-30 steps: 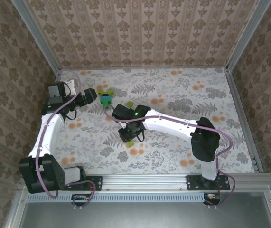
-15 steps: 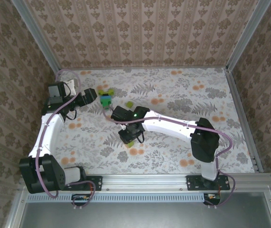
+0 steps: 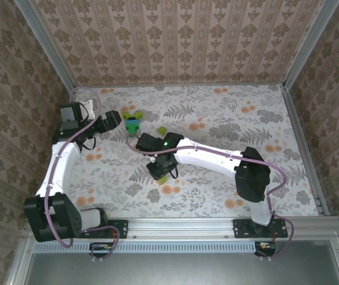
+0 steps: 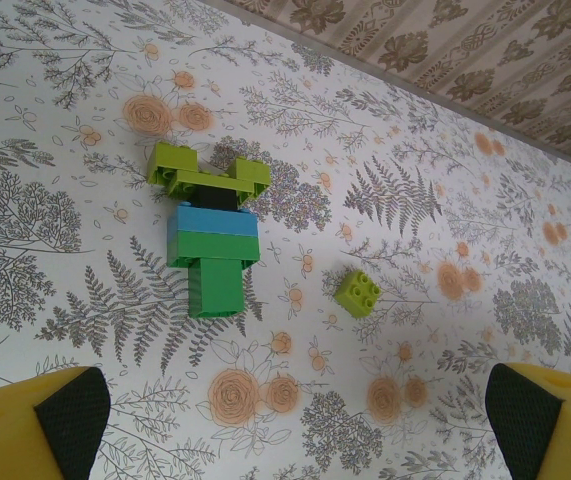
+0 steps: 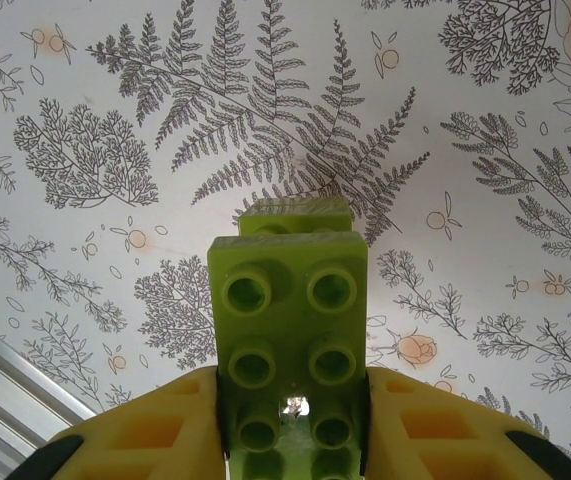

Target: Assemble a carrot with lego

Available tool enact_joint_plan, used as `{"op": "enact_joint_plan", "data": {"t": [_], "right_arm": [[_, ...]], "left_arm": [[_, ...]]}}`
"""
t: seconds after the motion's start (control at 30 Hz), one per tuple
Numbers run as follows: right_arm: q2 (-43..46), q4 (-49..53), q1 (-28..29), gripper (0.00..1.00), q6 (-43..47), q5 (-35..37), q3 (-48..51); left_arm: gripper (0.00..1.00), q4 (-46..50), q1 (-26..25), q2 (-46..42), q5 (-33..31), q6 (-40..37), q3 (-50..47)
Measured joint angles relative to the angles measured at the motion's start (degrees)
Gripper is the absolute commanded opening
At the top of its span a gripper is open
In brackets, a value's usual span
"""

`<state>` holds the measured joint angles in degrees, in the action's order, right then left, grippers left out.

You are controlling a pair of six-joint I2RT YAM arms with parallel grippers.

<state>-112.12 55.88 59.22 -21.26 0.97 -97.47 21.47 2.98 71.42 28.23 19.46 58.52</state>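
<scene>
A lime-green brick [image 5: 290, 330] is gripped in the right end effector [image 5: 290, 425], studs toward the wrist camera, apparently held above the bench [image 5: 85, 150] for carrying to the build. The carrot [image 4: 210, 235] (lime, blue and green so far) is laid flat near the far left, faced by the wide-open left end effector [image 4: 295, 415], probably to steady it. A loose lime brick [image 4: 358, 292] is left nearby.
</scene>
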Motion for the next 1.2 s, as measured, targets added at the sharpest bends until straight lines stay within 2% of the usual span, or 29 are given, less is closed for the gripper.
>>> {"op": "enact_joint_plan", "data": {"t": [0.9, 1.03, 1.2], "right_arm": [[-4.04, 5.01, 0.20, 0.29, 5.25, -0.24, -4.70], [-4.00, 5.20, 0.20, 0.31, 8.57, -0.50, -5.31], [-4.74, 7.56, 0.26, 0.33, 17.73, -0.57, -7.08]], "left_arm": [[1.00, -0.02, 0.00, 0.00, 0.00, 0.00, 0.00], [1.00, 0.00, 0.00, 0.00, 0.00, 0.00, 0.00], [1.00, 0.00, 0.00, 0.00, 0.00, 0.00, 0.00]]}}
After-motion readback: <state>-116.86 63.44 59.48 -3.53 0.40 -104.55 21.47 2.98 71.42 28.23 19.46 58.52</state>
